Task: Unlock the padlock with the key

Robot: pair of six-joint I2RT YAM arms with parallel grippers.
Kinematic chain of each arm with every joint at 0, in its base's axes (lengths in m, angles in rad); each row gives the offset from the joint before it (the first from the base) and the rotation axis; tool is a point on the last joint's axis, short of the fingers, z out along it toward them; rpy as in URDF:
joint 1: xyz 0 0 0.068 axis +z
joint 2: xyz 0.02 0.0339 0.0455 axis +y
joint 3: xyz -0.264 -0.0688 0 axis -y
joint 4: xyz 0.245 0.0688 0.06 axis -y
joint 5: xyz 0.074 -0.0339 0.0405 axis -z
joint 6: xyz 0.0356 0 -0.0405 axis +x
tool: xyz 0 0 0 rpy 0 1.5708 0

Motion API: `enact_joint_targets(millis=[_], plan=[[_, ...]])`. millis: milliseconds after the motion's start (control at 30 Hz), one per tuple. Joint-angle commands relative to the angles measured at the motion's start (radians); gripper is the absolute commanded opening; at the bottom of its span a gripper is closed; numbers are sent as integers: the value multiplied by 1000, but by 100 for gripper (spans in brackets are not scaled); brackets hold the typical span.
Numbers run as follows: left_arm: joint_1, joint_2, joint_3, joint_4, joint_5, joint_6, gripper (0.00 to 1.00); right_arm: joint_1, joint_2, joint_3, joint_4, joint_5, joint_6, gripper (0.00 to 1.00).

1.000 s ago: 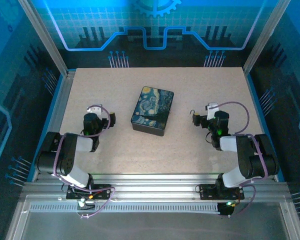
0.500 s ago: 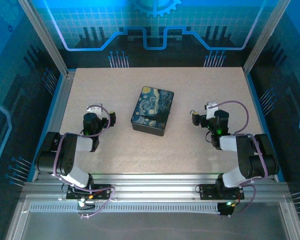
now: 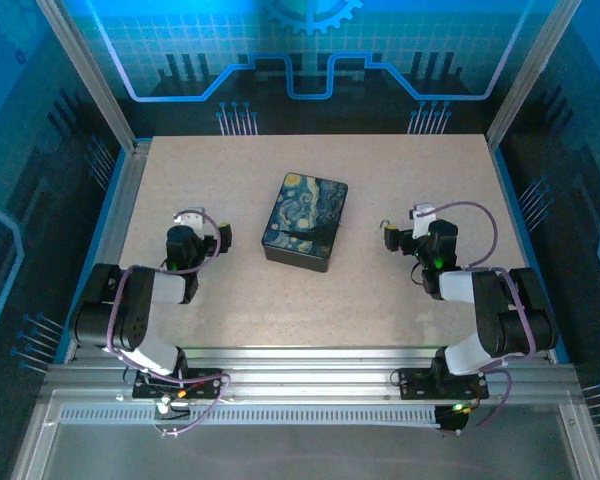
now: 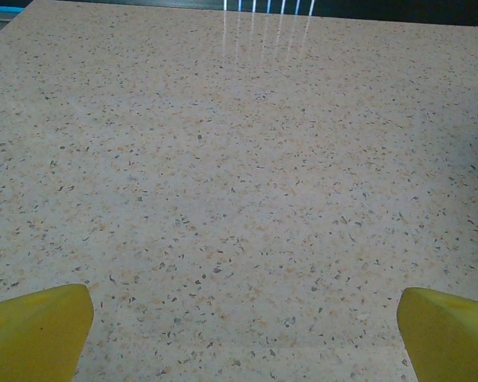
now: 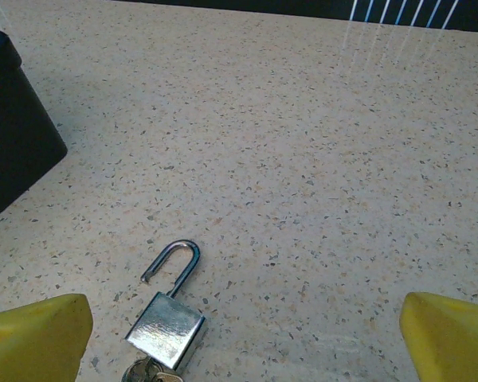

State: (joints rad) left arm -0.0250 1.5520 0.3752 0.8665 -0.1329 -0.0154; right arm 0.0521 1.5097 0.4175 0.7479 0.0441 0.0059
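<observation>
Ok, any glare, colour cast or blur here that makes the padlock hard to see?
Right wrist: sharp, padlock body brightly mirrored yet readable, shackle swung open; white streaks of glare on the far table. Top external: blue cast around the edges, padlock tiny and soft. Left wrist: same streaks, yellow fingertips slightly blurred.

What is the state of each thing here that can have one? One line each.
padlock: lying flat, shackle open, one end free.
key: at the padlock's base, apparently in the keyhole.
painted box: lid shut.
left gripper: open, empty.
right gripper: open, empty.
</observation>
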Motion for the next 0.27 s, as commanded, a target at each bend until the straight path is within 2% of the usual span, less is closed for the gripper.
enact_joint_targets(millis=[0, 233], plan=[[10, -5, 12, 35, 25, 19, 99, 6, -3, 17, 5, 8, -16, 100], [10, -6, 12, 35, 29, 19, 99, 7, -3, 17, 5, 8, -16, 100]])
